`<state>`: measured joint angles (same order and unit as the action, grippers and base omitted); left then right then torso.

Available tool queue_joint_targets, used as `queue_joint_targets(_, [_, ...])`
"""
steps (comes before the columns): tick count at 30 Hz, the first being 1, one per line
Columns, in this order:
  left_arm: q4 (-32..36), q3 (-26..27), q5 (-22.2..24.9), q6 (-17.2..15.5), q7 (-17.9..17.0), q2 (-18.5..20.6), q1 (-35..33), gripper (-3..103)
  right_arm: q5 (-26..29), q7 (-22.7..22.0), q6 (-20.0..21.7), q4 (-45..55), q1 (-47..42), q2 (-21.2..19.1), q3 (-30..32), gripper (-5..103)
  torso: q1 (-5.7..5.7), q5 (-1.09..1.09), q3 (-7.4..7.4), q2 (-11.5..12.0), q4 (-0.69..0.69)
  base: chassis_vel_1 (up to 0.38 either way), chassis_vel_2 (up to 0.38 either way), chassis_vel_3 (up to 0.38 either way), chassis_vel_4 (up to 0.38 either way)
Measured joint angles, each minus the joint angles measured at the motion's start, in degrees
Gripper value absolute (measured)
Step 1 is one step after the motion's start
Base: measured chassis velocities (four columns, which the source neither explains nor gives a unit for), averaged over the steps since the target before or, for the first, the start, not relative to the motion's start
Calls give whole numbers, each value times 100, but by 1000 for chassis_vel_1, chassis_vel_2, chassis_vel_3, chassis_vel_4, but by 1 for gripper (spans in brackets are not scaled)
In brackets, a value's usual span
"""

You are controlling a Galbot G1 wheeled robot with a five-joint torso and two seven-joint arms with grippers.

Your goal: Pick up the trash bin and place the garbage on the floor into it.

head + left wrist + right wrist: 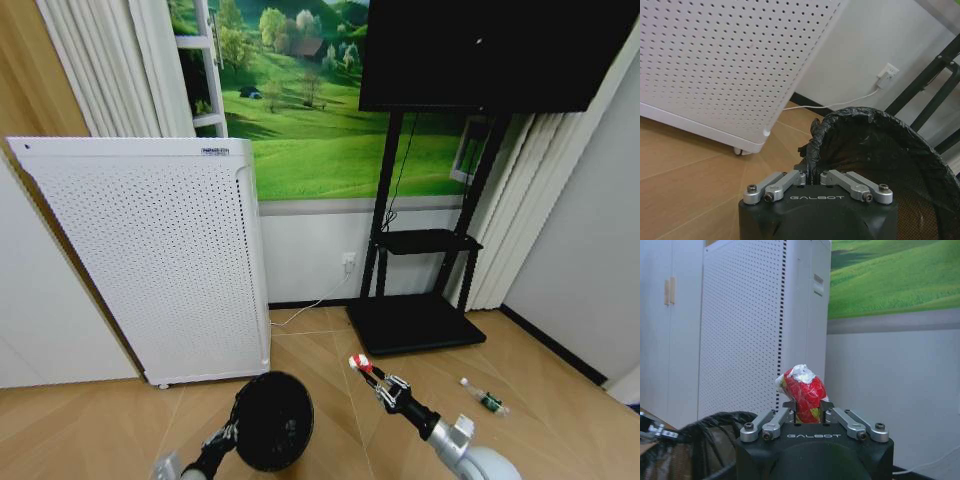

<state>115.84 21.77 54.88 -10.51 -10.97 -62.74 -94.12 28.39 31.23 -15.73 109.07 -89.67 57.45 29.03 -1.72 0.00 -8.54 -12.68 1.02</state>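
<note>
Nearest the head camera, at about 7 o'clock in its view, the left gripper (232, 432) is clamped on the rim of the trash bin (272, 420), its fingers pinching the bunched black liner (812, 150). That bin is held off the wooden floor (110, 425), tipped so its round mouth faces up toward the camera; whether anything lies inside its dark interior cannot be told.

Just beside it, at 5 o'clock, the right gripper (366, 367) is closed on a crumpled red-and-white plastic wrapper, which stands up from between the fingers, its long axis in line with the arm.

Farther out at 4 o'clock, a small clear plastic bottle (484, 397) with a green label lies on the floor, its long axis running diagonally.

Behind the bin stands a tall white perforated air purifier (160, 260); a black TV stand (415, 320) sits at 1 o'clock.
</note>
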Motion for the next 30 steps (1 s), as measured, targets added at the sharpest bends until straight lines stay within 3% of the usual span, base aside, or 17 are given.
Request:
queue_joint_targets(4, [-327,-352,146,42,-20,127,498,7,-80,42,-62,280,-278,-1,-11,23,0,0,0,0,-3,0,0,0,0])
queue_joint_targets(11, [-1017,-1461,342,21,-184,152,1479,7,-1029,31,-268,445,-761,69,-380,23,0,1,0,0,-1,0,0,0,0])
queue_joint_targets(16, [-1212,-2000,93,-22,-49,96,1626,7,-1513,-38,-353,320,-857,160,-534,23,0,1,0,0,0,0,0,0,0])
queue_joint_targets(25, [-1211,-2230,-617,7,483,154,1374,7,-1791,-119,-490,183,-888,315,-570,21,0,2,0,0,-2,0,0,0,0])
queue_joint_targets(30, [-1073,-2156,-892,35,643,137,1210,7,-1922,-158,-522,212,-1025,392,-572,37,0,1,0,0,0,0,0,0,0])
